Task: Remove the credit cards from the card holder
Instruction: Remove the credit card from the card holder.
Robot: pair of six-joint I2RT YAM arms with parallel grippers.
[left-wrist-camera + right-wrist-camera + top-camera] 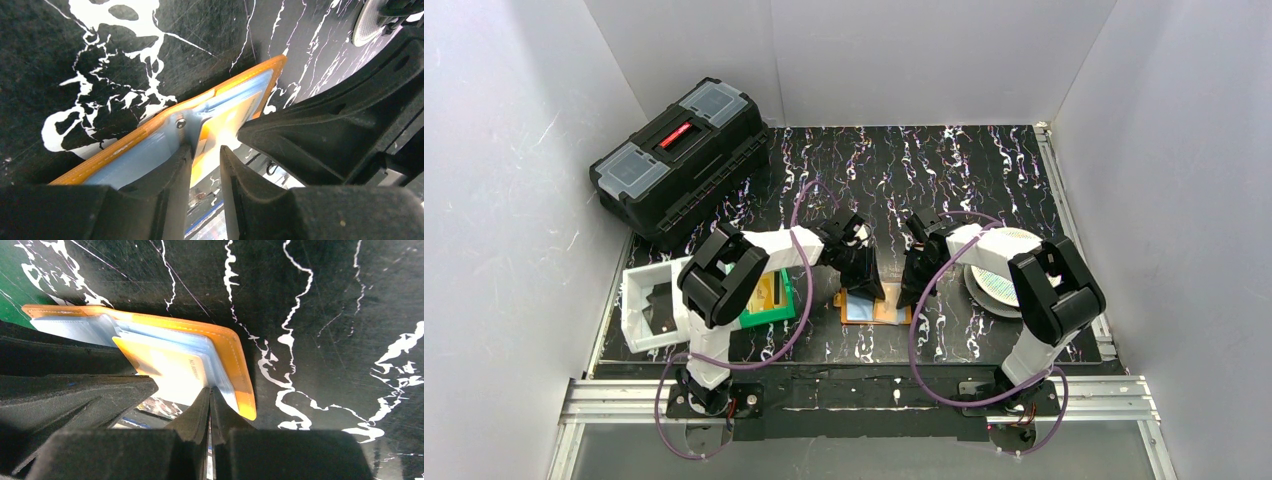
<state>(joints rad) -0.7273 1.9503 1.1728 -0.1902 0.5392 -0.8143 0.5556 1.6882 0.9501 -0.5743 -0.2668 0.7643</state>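
Both grippers at the open card holder [886, 313] on the counter [984, 170].
The left gripper [205, 159] stands slightly apart, astride the gold credit card [220, 131] edge; the right gripper [210, 396] is closed, tips touching the holder's clear pocket [220, 375] just ahead.

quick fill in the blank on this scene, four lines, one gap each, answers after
1. The card holder lying open on the table is ____ on the outside.
2. The right gripper has its jaws ____ (open or shut).
3. The black toolbox sits at the far ____ corner of the table.
4. The round white disc lies on the ____ side of the card holder.

Missing words: orange; shut; left; right.
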